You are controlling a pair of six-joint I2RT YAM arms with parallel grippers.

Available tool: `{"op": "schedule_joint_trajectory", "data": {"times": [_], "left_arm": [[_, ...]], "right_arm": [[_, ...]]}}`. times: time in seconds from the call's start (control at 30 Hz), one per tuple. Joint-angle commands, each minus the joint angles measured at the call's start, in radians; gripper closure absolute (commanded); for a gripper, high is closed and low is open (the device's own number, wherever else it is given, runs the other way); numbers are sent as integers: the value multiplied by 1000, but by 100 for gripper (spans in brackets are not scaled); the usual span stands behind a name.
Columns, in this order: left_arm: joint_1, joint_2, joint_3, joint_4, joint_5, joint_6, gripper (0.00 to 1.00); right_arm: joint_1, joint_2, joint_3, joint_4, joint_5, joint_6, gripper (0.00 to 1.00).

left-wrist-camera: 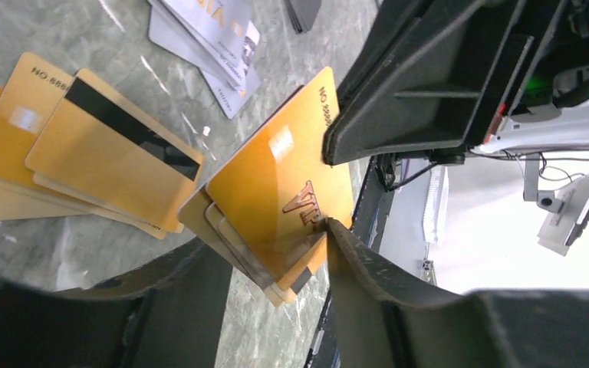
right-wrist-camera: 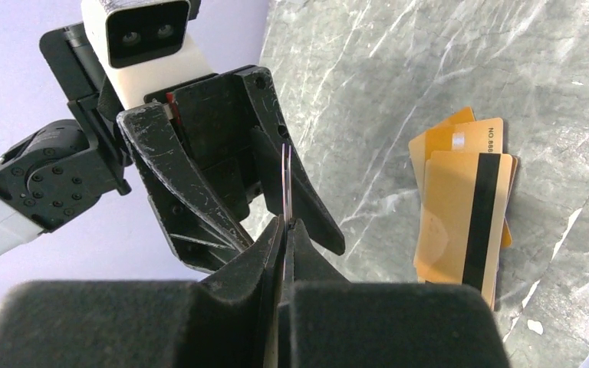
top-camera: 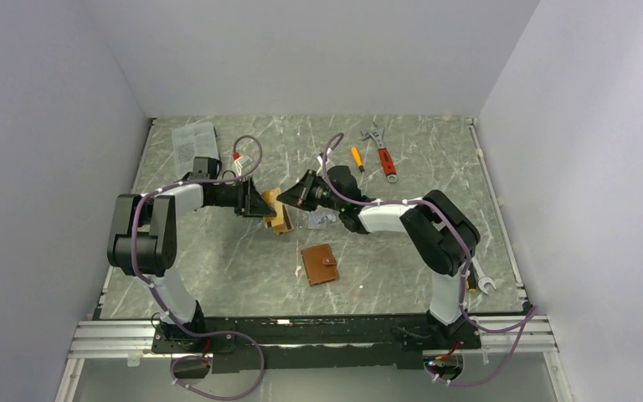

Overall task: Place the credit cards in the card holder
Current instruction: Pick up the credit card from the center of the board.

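My left gripper (top-camera: 261, 203) and right gripper (top-camera: 291, 195) meet tip to tip above the table's middle. In the left wrist view a tilted stack of credit cards (left-wrist-camera: 276, 192), topped by an orange-gold "VIP" card, sits lifted between my left gripper's (left-wrist-camera: 264, 238) fingers, one fingertip (left-wrist-camera: 330, 230) pressing its face. My right gripper (right-wrist-camera: 285, 222) is shut flat on the top card's far edge (right-wrist-camera: 285, 176), seen edge-on. More orange-gold cards (right-wrist-camera: 460, 207), one with a black stripe, lie fanned on the table. The tan-brown card holder (top-camera: 320, 264) lies closed nearer the bases, untouched.
Silver-grey cards (left-wrist-camera: 215, 38) lie just beyond the orange pile. A red-handled wrench (top-camera: 383, 155) and an orange screwdriver (top-camera: 357, 157) rest at the back. Another spanner (top-camera: 481, 283) lies by the right arm. A clear plastic case sits at the back left.
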Motion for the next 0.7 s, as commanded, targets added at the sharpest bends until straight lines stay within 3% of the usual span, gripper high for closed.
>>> {"op": "schedule_joint_trajectory", "data": {"times": [0.0,0.13,0.27,0.43,0.57,0.67], "left_arm": [[6,-42,-8,64,109,-27,53],[16,-67,-9,50,118,-14,70],[18,-81,5,1,122,21,83],[19,-92,7,-14,144,22,87],[18,-100,-1,-31,163,29,88],[19,-102,-3,-39,172,30,90]], "right_arm": [[-3,-2,-9,104,-16,25,100],[-3,-1,-17,95,-19,12,99],[-5,-2,-23,77,-45,-5,74],[-12,5,-15,98,-81,-5,51],[-14,9,-11,104,-89,-13,46],[-17,23,-16,137,-98,12,48]]}}
